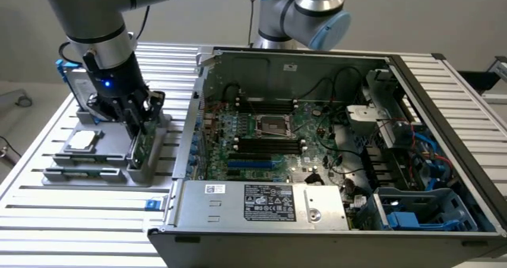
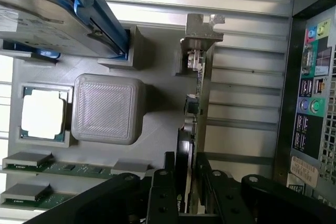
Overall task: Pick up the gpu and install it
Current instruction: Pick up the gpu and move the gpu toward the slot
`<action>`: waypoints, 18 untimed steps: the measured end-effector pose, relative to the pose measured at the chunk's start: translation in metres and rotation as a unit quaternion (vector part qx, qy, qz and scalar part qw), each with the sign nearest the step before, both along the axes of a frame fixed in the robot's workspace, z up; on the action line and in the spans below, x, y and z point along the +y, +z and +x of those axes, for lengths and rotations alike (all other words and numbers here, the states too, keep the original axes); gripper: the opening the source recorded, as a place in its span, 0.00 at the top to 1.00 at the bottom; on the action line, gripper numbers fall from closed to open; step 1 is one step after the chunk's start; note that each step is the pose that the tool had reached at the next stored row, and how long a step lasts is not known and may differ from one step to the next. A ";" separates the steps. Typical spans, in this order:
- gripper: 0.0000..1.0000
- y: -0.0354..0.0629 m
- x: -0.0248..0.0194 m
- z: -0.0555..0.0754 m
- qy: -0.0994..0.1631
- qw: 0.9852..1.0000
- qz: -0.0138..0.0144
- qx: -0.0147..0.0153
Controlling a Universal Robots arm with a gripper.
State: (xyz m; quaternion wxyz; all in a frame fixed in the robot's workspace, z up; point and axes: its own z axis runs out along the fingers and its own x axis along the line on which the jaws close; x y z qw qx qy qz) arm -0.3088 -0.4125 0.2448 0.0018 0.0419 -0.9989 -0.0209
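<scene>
We locate the gpu (image 1: 139, 144) standing on edge in a slot of the grey parts fixture (image 1: 79, 174), which rests on the slatted table (image 1: 71, 220) to the exterior view's left of the open computer case (image 1: 301, 55). The gripper (image 1: 137, 127) is directly above the card, so the card lies straight below the tool, not off to one side. In the wrist view the gpu (image 2: 193, 106) appears as a thin edge. Its long axis runs from the silver end bracket (image 2: 202, 32) at the far end back to the gripper (image 2: 186, 165), and the board is roughly parallel to the case's port panel (image 2: 310, 77). The fingers (image 2: 160, 195) stand one on each face of the card, black cover on one side and green board on the other, and they appear pressed onto it across its thickness (we judge contact from the absence of any visible gap on either side). The grasp point is on the half of the card away from the bracket. The card sits in its slot and is not yet lifted. The hard drive (image 2: 52, 9), the processor (image 2: 43, 114) and the memory sticks (image 2: 47, 163) lie in other bays of the fixture, apart from the tool. The motherboard (image 1: 269, 143) inside the case shows no card fitted.
</scene>
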 end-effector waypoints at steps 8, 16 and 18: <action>0.73 -0.0002 0.0001 0.001 0.000 1.000 0.000 0.000; 0.73 -0.0002 0.0001 0.006 0.000 1.000 0.000 0.000; 0.73 -0.0002 0.0000 0.007 0.000 1.000 0.000 0.000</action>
